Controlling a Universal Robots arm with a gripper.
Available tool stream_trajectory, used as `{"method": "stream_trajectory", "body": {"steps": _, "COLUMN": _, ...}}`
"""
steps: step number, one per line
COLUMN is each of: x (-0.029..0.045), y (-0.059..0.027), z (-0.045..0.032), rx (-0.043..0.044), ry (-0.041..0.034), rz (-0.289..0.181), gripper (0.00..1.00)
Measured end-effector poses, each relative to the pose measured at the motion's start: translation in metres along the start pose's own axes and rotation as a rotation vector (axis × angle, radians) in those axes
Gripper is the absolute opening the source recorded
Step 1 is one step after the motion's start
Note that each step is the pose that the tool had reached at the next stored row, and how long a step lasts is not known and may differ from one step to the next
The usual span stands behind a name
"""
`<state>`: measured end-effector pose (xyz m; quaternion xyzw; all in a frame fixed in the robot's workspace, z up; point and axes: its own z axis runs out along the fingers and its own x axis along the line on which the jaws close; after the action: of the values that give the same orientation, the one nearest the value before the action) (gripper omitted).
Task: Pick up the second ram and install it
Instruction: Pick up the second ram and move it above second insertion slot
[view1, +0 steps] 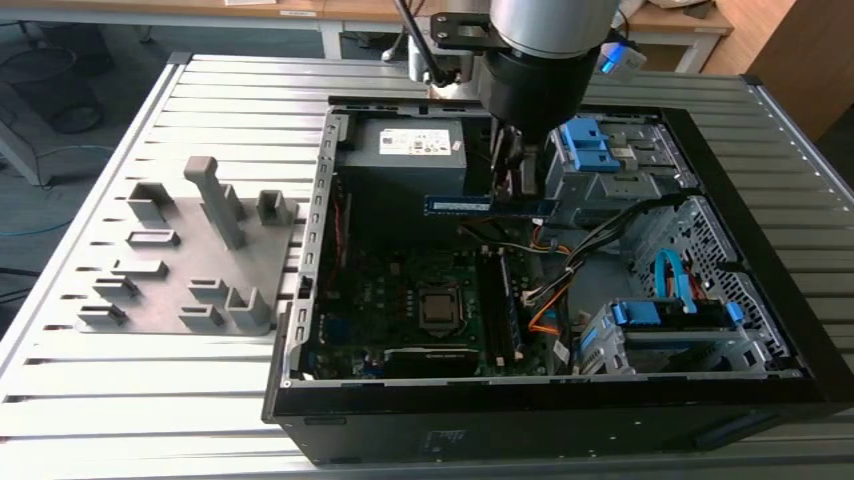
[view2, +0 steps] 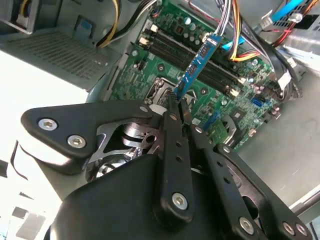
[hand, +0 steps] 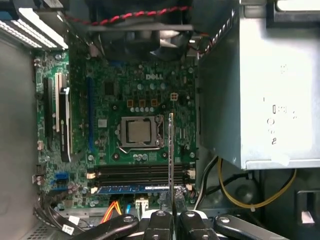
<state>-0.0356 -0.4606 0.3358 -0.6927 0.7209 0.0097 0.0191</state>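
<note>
claw (view2: 178, 100) pinched shut partway along second ram (view2: 200, 62) | hanging over motherboard (hand: 105, 100), crosswise to empty slots (hand: 140, 173) (lower edge seemingly kept free for seating)

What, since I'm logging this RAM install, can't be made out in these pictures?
Exterior view: the arm hides where the second ram is gripped; the memory slots too small to tell filled from empty.
First wrist view: the second ram is edge-on, chips and label hidden.
Second wrist view: the gripper, shut on it, covers part of the motherboard.
</note>
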Motion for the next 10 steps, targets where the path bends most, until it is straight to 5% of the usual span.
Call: {"method": "stream_trajectory", "body": {"steps": 10, "x": -0.0005, "y": -0.0177, "z": 0.0062, "rx": -0.0009, "ry": 0.0001, "rz": 0.0, "gripper": 0.14}}
